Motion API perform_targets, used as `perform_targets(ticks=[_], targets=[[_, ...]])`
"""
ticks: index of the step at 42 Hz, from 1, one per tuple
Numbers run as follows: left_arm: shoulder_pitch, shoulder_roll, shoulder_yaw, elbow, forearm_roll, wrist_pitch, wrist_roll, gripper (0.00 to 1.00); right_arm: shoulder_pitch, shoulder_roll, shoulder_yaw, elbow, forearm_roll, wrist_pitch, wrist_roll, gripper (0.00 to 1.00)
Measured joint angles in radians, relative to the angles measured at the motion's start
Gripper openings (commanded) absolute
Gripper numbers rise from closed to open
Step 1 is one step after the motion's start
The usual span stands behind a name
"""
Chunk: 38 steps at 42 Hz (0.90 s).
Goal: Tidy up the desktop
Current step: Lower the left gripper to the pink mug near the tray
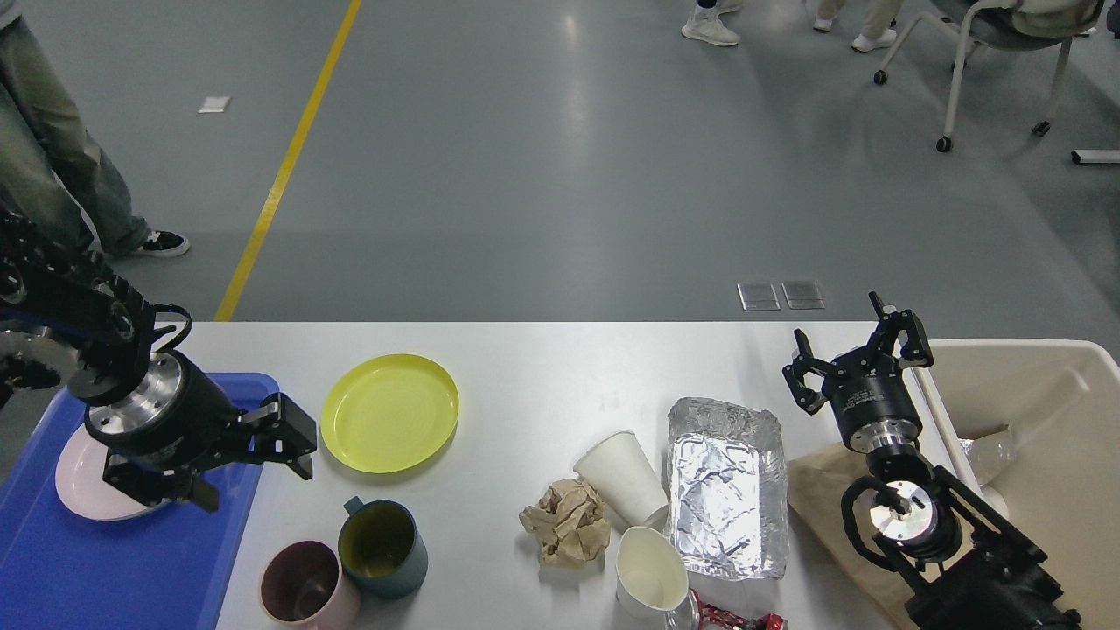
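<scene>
The left gripper [255, 470] hangs spread over the blue tray's [105, 569] right rim, beside a yellow plate [389, 413] on the desktop [542, 376] (cups, foil and crumpled paper lie nearby); the right gripper [862, 354] gapes near the beige bin [1050, 385].
</scene>
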Motion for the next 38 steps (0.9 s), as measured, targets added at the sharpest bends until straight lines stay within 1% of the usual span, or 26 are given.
perform_targets(ticks=[1,6,8,14,18,21,28,32,38], targets=[[0.045,0.034,-0.012,0.000,0.043,0.028,0.000,0.91,0.000,0.000,0.000,0.000,0.000,0.000,0.000,1.00],[0.149,0.098,-0.048,0.003,0.114,0.081,-0.001,0.91,0.000,0.000,0.000,0.000,0.000,0.000,0.000,1.00],[0.212,0.118,-0.067,0.007,0.131,0.122,-0.001,0.91,0.000,0.000,0.000,0.000,0.000,0.000,0.000,1.00],[0.311,0.124,-0.079,0.013,0.138,0.206,-0.001,0.92,0.000,0.000,0.000,0.000,0.000,0.000,0.000,1.00],[0.350,0.125,-0.081,0.024,0.137,0.247,-0.001,0.92,0.000,0.000,0.000,0.000,0.001,0.000,0.000,1.00],[0.385,0.126,-0.091,0.050,0.136,0.265,0.000,0.92,0.000,0.000,0.000,0.000,0.001,0.000,0.000,1.00],[0.467,0.125,-0.146,0.110,0.139,0.270,0.004,0.92,0.000,0.001,0.000,0.000,0.000,0.000,0.000,1.00],[0.527,0.119,-0.218,0.145,0.141,0.271,0.004,0.92,0.000,0.000,0.000,0.000,0.000,0.000,0.000,1.00],[0.562,0.113,-0.256,0.160,0.137,0.300,0.005,0.92,0.000,0.001,0.000,0.000,0.000,0.000,0.000,1.00]])
